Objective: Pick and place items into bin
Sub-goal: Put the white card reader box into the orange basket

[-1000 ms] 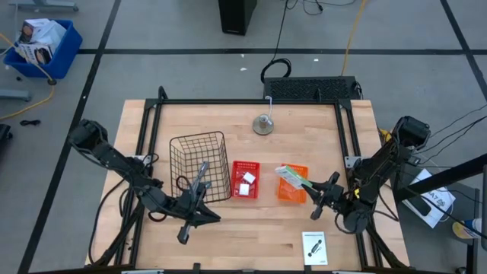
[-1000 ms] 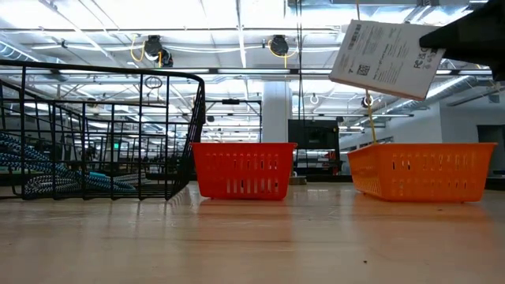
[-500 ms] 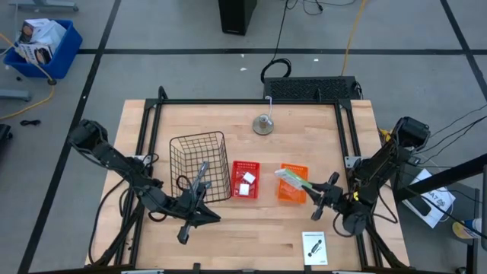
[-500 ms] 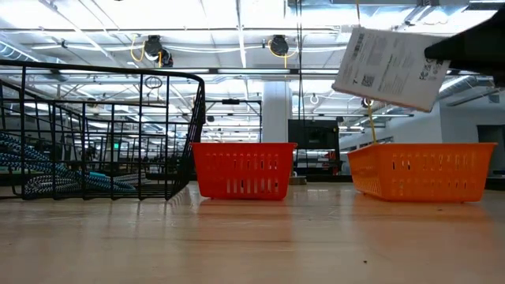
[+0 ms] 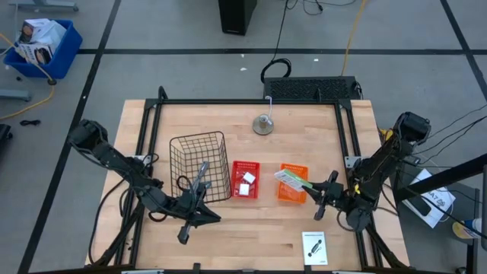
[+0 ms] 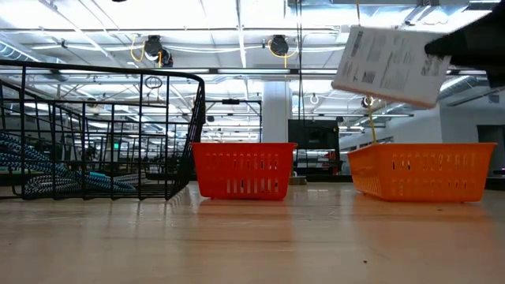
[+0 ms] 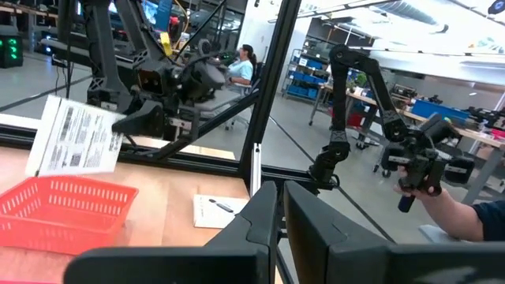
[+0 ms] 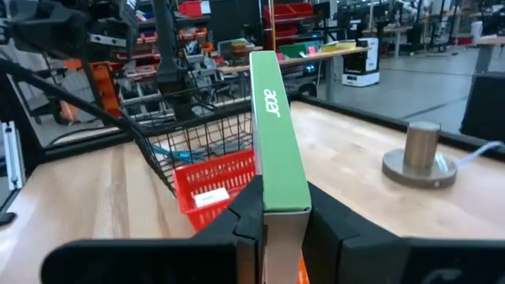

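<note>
Spanning the whole work area, the desk (image 5: 251, 221) is pale wood with a dark frame along its edges. On its left half stands a black wire basket (image 5: 199, 166), the largest container. Two orange bins sit to the right of the basket: the first bin (image 5: 245, 180) is just beside it and holds two small white pieces, and the second bin (image 5: 292, 183) is further right.

The left arm is held well above the near left of the desk. The left gripper (image 5: 202, 176) hovers near the basket's near right corner, jaws pressed together with nothing between them; the left wrist view confirms this.

The right arm reaches in from the right edge. The right gripper (image 5: 307, 184) hangs over the second bin, jaws pinching a flat box (image 8: 275, 142) with a green edge and white printed faces. In the low view the box (image 6: 388, 66) is tilted, clear above the second bin's rim, touching nothing else.

A flat white packet (image 5: 313, 246) with black marks lies on the desk near the front edge, well apart from both bins. A round metal weight (image 5: 263, 125) stands near the far edge.

A seated person (image 7: 241, 66) shows in the room beyond.
</note>
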